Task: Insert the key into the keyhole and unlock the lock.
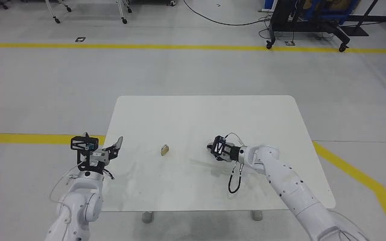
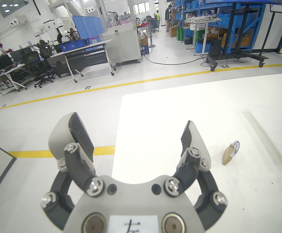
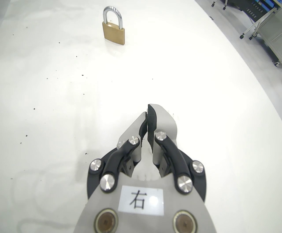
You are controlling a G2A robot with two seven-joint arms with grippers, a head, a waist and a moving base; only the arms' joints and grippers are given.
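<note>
**Right gripper** (image 3: 147,111): fingers closed, pads (image 3: 151,123) pressed together up to the tips. I cannot tell whether a key is pinched between them, and nothing clearly sticks out past the tips. The gripper sits low over the table (image 3: 198,88), right of centre, and points across it at the padlock.

**Left gripper** (image 2: 132,123): fingers spread wide, nothing held. It hangs at the table's left edge, partly off the tabletop.

**Padlock** (image 3: 113,33): brass body, steel shackle (image 3: 112,8) seated in the body, so it reads as locked. It rests on the bare tabletop between the two grippers, touching neither. In the top view it is about midway, so neither arm is clearly nearer.

**Key relation:**
- From the right gripper the padlock lies ahead and a little off the finger line.
- In the right wrist view its long axis runs upright, with the shackle on top and the base of the body on the table.
- The keyhole is too small to make out.

**Judgement:** if the keyhole is in the base, it faces down at the table. The open left gripper looks the likelier one to steady the body while the right brings the key in.
</note>
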